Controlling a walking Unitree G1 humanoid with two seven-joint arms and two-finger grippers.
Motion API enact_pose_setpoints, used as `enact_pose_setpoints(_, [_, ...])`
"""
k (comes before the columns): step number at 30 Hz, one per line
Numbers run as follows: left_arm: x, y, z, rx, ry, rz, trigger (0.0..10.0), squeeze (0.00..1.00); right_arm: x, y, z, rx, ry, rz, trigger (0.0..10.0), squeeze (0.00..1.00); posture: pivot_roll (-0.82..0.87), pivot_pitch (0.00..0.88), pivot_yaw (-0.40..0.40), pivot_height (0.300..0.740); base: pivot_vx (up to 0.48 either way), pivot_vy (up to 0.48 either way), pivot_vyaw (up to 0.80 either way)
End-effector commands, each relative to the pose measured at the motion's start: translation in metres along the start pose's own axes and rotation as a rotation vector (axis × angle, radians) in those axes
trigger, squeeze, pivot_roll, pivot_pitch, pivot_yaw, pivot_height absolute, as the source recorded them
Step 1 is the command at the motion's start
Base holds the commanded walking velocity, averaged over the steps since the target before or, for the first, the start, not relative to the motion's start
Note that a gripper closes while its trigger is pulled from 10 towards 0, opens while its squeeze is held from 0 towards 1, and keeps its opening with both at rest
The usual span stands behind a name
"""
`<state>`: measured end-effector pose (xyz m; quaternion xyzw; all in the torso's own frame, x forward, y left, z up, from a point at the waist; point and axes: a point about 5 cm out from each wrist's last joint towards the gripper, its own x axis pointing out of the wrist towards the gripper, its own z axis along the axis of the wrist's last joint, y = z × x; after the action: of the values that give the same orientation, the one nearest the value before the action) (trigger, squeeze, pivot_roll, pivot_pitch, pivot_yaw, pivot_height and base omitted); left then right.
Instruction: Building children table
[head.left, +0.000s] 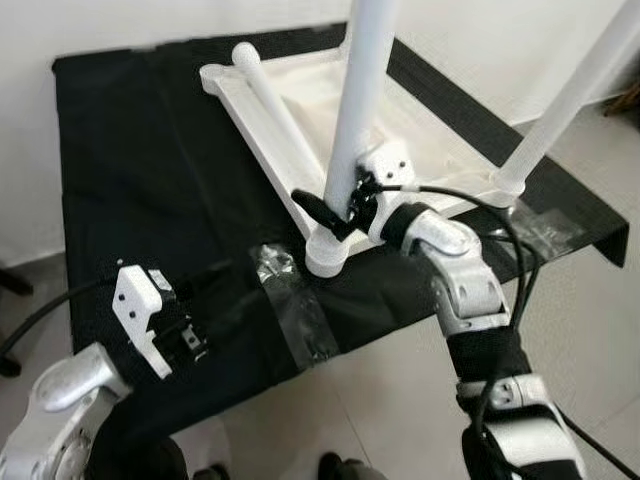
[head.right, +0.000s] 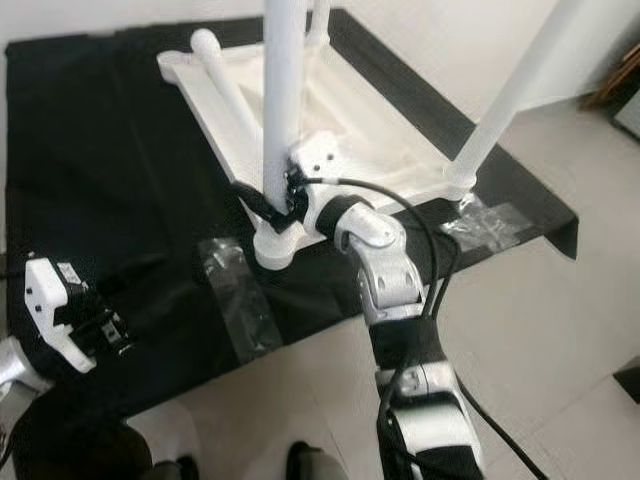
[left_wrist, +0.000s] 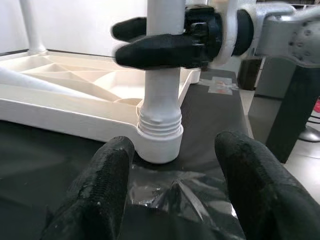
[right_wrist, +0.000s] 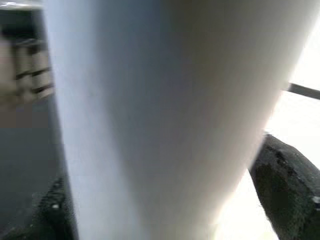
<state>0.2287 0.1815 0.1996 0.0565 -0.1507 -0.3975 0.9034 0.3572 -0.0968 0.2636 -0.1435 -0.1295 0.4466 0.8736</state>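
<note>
Four legs counted: three upright, one lying flat.
Right gripper (head.left: 335, 212) clenched a leg (head.left: 358, 110); left gripper (left_wrist: 175, 195) gaped.

A black-covered tabletop (head.left: 150, 170) carries an upturned white children's table (head.left: 300, 110) and clear plastic wrap (head.left: 295, 305) at its near edge.

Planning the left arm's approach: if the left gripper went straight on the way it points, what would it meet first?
Probably the white leg held by the right gripper, above the round white corner socket of the upturned white plastic table where it screws in. The open left gripper aims at it over crinkled clear tape; depth is uncertain.
</note>
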Motion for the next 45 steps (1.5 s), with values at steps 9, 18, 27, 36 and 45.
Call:
enact_pose_setpoints(9, [-0.002,-0.005,-0.001,-0.008,0.003,0.004,10.0,0.00,0.011,-0.005,0.010,-0.033,-0.005,0.461,10.0,0.00,0.08,0.248,-0.132,0.740,0.000,0.000,0.00])
enact_pose_setpoints(18, [-0.004,-0.004,0.001,-0.002,0.008,0.013,10.0,0.00,0.012,-0.010,0.008,0.015,0.020,0.600,0.0,0.00,0.09,0.251,-0.134,0.740,0.000,0.000,0.00])
enact_pose_setpoints(27, [-0.005,-0.004,0.001,-0.003,0.009,0.011,10.0,0.00,0.007,-0.015,0.003,0.008,0.023,0.577,0.0,0.00,0.08,0.250,-0.129,0.740,0.000,0.000,0.00])
enact_pose_setpoints(36, [-0.008,-0.003,0.000,-0.006,0.016,0.012,10.0,0.00,-0.003,0.004,-0.032,0.047,0.098,0.141,0.0,0.00,0.05,0.260,-0.121,0.740,0.000,0.000,0.00])
enact_pose_setpoints(45, [-0.008,0.001,0.002,-0.002,0.018,0.004,10.0,0.00,0.011,0.076,-0.057,0.212,0.197,-0.323,0.0,0.00,0.05,0.254,-0.096,0.740,0.000,0.000,0.00])
